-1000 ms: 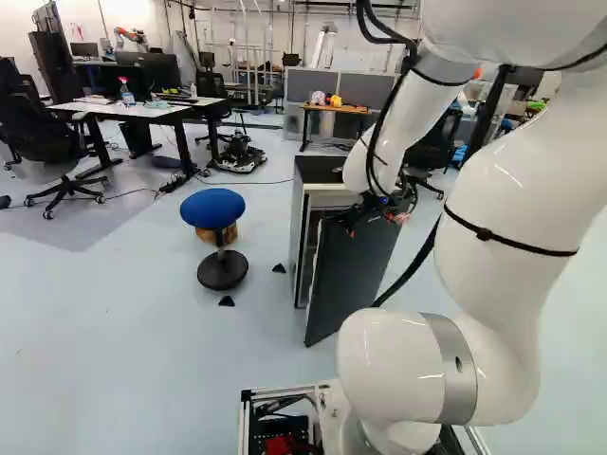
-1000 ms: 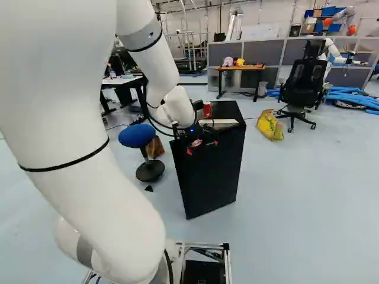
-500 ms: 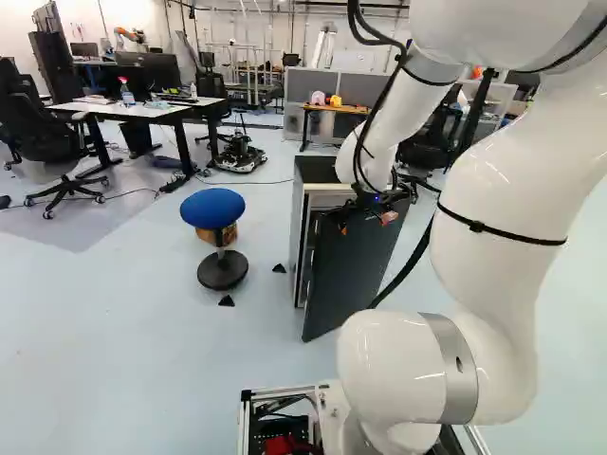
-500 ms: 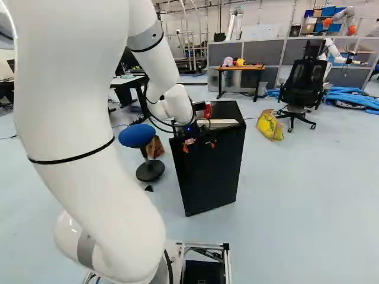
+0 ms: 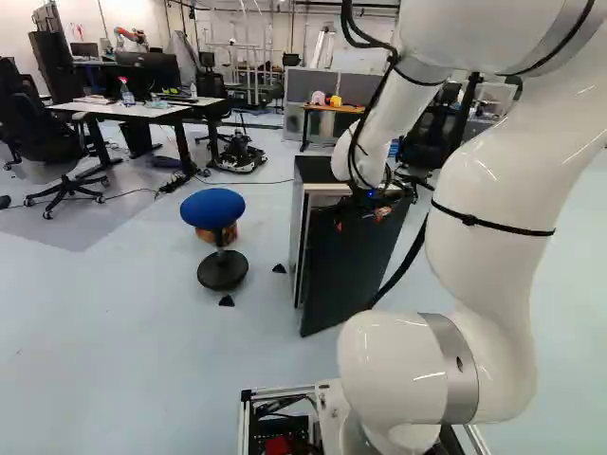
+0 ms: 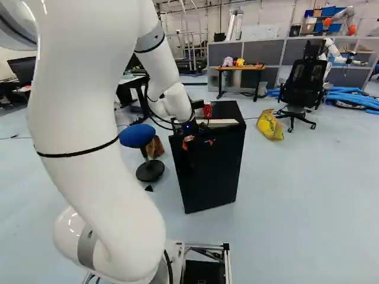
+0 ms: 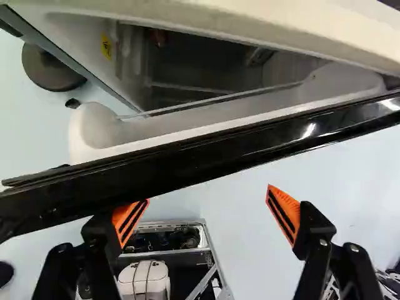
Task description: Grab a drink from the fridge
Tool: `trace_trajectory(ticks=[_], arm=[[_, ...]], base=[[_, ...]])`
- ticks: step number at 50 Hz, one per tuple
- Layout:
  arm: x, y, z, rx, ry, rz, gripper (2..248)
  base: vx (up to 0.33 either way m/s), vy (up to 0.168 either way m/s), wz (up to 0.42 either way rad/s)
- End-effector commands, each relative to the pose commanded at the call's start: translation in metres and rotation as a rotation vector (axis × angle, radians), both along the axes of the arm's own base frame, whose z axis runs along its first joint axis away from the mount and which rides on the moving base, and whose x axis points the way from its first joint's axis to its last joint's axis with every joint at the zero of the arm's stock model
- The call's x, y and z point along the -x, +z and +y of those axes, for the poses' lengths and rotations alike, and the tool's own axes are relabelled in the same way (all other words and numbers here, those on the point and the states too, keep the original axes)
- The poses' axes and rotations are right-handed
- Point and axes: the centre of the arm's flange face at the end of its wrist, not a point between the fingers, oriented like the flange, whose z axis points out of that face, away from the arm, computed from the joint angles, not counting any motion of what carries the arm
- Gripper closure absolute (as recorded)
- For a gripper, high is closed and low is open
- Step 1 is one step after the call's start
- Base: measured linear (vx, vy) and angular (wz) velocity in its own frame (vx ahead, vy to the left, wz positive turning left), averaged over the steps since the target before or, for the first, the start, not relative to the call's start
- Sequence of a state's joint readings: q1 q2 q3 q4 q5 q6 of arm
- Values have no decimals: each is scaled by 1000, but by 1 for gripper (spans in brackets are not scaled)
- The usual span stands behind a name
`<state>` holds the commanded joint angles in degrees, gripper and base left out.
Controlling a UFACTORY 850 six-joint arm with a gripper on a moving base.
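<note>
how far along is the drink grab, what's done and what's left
Done: the drink is likely out, the red can on top of the fridge; the door still stands ajar, with a gap into the fridge.
In hand: nothing; the open gripper is at the door's edge, probably working on the door.
Left: likely pushing the door the rest of the way shut. I can't make out a drink inside.

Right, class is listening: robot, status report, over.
Black two-fingered gripper open, empty. Black-edged fridge door ajar, between gripper and fridge interior. No drink visible inside; red can on fridge top.
</note>
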<state>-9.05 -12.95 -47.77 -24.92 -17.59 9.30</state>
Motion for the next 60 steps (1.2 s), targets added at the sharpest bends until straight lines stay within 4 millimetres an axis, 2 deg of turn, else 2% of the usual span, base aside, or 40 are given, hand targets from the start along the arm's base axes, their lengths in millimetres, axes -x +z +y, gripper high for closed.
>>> trace_trajectory(ticks=[60], arm=[[-58,-1,4,-35,-35,-38,3]], base=[[0,0,0]])
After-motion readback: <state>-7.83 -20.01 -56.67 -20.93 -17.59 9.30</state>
